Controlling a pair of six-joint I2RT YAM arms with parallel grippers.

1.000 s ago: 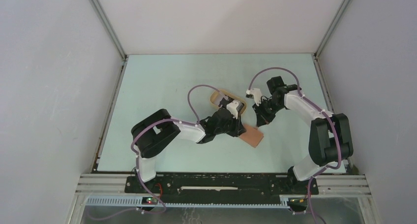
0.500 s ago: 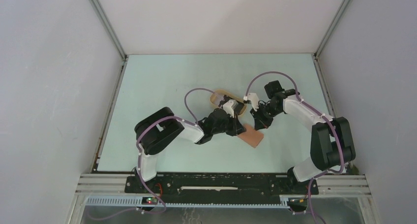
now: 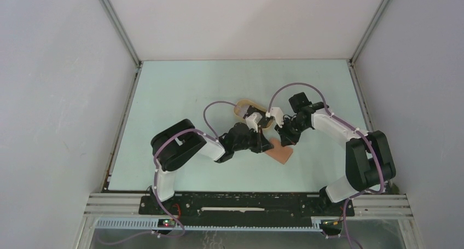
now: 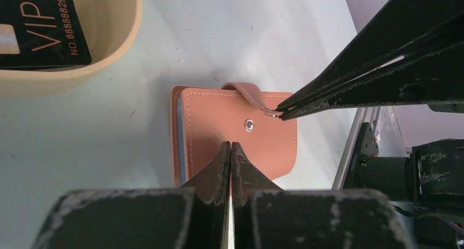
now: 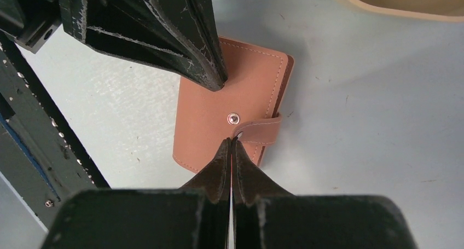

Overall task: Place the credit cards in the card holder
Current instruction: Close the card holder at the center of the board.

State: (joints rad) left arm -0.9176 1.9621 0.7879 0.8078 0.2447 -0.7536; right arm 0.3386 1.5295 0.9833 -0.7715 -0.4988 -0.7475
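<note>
Left wrist view shows the wallet (image 4: pixel 213 117) lying shut on the table (image 4: pixel 109 145), just beside the tray (image 4: pixel 54 80), where a black card (image 4: pixel 38 24) waits. The left gripper (image 4: pixel 231 146) has its jaws pressed together with nothing between them, and its tips bear down on the wallet's cover as if to pin it. The right gripper (image 5: pixel 231 142) is also closed, and it appears to pinch the free end of the strap (image 4: pixel 249 89), which stands off its stud. Judging by this, the work is at an early stage. The clasp is undone, but the wallet is not yet spread open and no card can be seen in it.
</note>
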